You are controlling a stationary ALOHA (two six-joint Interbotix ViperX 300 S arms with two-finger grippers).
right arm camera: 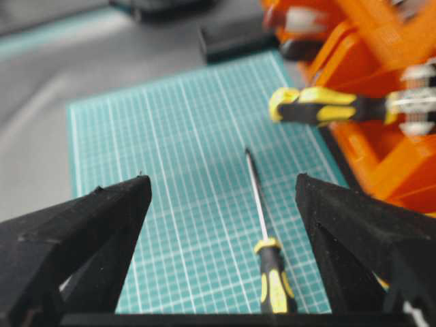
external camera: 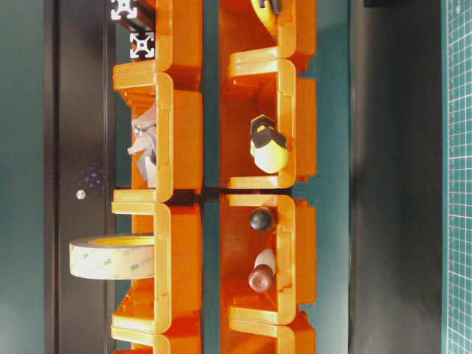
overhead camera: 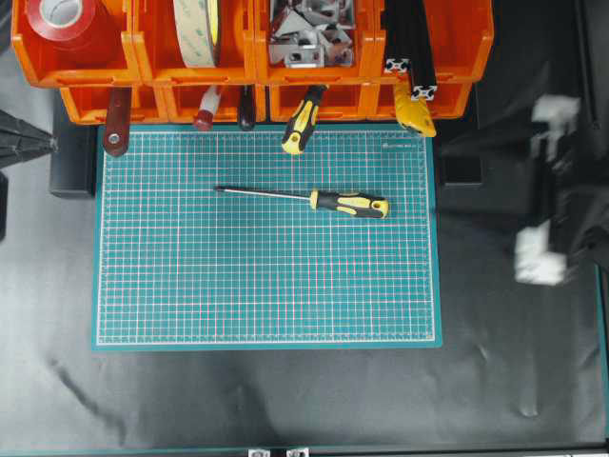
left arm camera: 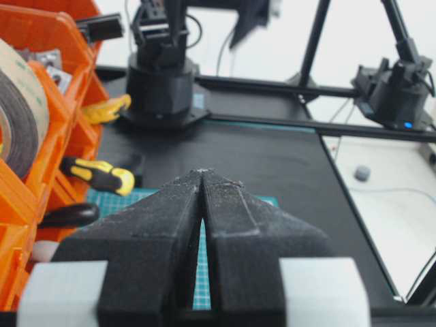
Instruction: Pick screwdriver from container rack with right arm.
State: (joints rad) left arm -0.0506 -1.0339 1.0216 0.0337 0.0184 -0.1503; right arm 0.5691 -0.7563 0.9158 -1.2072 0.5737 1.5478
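- The screwdriver (overhead camera: 303,197) lies flat on the green cutting mat (overhead camera: 190,286), roughly at the mat's middle and a little toward the container rack (overhead camera: 238,67); its yellow-and-black handle points to the mat's right side, its dark shaft to the left.
- The right tool (overhead camera: 547,186) shows as a blur off the mat's right edge, over the black table (overhead camera: 285,400), well apart from the screwdriver and holding nothing.
- In the right wrist view the right tool's two black fingers (right arm camera: 82,231) stand wide apart, and the screwdriver lies on the mat between them, touching neither, handle nearest the camera.
- The left tool (left arm camera: 202,204) has its two black fingers pressed together with nothing between them; it hangs beside the rack, at the mat's left end.
- A second yellow-and-black-handled tool (overhead camera: 302,119) sticks out of a lower-row bin onto the mat's top edge, above the screwdriver.
- A dark red-handled tool (overhead camera: 117,124) hangs out of the lower row by the mat's top left corner.
- Upper-row bins hold a red tape roll (overhead camera: 62,19), a pale tape roll (overhead camera: 198,29) and metal brackets (overhead camera: 306,33).
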